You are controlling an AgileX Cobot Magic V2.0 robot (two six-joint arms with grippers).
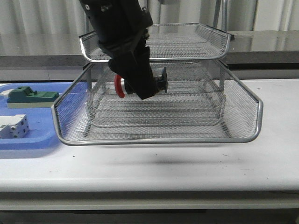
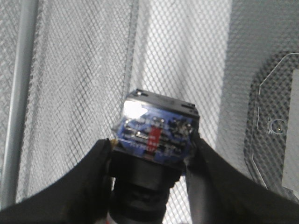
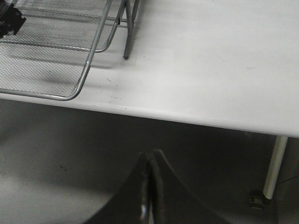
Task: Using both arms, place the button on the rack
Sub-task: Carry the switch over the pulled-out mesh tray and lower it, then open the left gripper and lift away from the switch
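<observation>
Tray: blue tray (image 1: 28,140) sitting far left in the front view, holding a green block (image 1: 29,97) and a white part (image 1: 14,127); both wrist cams are missing it.
Left gripper (image 1: 145,88): clamping the button (image 1: 140,84) over the rack's (image 1: 159,140) wide lower basket, not touching the mesh.
Button: front cam is showing the red head pointing left, fingers covering the middle; left wrist cam (image 2: 156,130) is showing the blue rear block.
Right gripper (image 3: 149,196): fingers pressing together, holding nothing, hanging off the table (image 3: 210,70) edge; only its own cam is catching it.
</observation>
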